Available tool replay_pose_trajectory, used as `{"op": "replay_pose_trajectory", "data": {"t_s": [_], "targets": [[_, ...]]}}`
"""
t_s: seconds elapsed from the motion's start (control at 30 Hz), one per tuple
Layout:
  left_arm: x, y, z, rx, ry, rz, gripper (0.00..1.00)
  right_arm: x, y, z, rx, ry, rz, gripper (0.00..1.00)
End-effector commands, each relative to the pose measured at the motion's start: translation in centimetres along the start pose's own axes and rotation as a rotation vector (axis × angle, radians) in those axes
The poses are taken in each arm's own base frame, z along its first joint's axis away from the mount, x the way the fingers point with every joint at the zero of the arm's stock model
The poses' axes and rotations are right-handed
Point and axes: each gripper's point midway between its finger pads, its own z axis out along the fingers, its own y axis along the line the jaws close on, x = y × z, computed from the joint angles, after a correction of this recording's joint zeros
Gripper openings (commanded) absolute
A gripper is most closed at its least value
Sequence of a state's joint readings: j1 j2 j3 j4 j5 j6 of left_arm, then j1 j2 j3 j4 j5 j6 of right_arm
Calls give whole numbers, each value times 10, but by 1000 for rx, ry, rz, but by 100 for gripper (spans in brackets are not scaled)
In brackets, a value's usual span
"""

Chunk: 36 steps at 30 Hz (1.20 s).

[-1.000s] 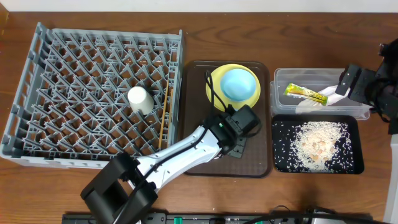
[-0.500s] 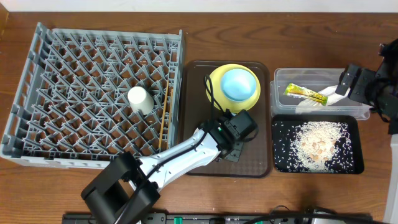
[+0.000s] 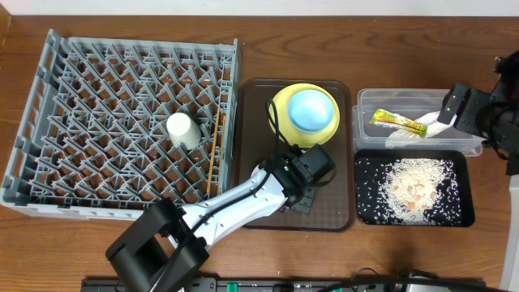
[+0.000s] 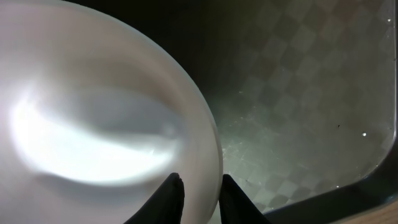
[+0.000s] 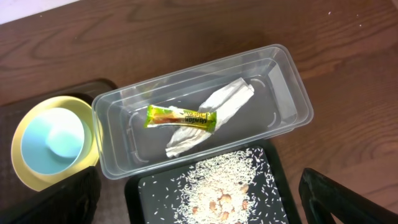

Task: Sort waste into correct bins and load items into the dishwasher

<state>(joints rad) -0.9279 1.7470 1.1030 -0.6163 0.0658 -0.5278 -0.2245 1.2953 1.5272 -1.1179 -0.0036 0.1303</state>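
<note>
Grip came first: the left gripper stood nearly closed on the rim of the white bowl, 1 finger each side, seemingly touching; the bowl sat on the brown serving tray. It needed a firm pinch and a level lift towards the dish rack; the right gripper hung wide open, empty.
</note>
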Motion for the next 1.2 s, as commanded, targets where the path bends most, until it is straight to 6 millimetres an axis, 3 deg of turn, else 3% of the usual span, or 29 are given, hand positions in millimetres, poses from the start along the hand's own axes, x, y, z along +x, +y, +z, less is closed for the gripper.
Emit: {"op": "replay_pose_trajectory", "data": {"t_s": [0.0, 0.23, 0.33, 0.4, 0.5, 0.6, 0.67, 0.77, 0.9, 1.0, 1.17], "targets": [[7, 2, 3, -8, 16, -4, 24, -3, -1, -2, 0, -9, 17, 99], [7, 8, 5, -36, 4, -3, 22, -3, -1, -2, 0, -9, 17, 99], [5, 7, 6, -29, -5, -4, 8, -3, -1, -2, 0, -9, 17, 99], [3, 6, 5, -24, -12, -4, 8, -3, -1, -2, 0, -9, 17, 99], [-13, -3, -11, 10, -58, -8, 7, -3, -1, -2, 0, -9, 17, 99], [-40, -10, -50, 60, -152, 7, 8, -3, -1, -2, 0, -9, 17, 99], [-59, -7, -88, 96, -230, -23, 7, -3, -1, -2, 0, -9, 17, 99], [-82, 13, -161, 175, -362, -96, 7, -3, -1, -2, 0, -9, 17, 99], [-86, 48, -229, 317, -475, -189, 7, -3, -1, -2, 0, -9, 17, 99], [-77, 80, -260, 408, -502, -286, 7, -3, -1, -2, 0, -9, 17, 99], [-52, 118, -277, 591, -433, -376, 7, -3, -1, -2, 0, -9, 17, 99]]}}
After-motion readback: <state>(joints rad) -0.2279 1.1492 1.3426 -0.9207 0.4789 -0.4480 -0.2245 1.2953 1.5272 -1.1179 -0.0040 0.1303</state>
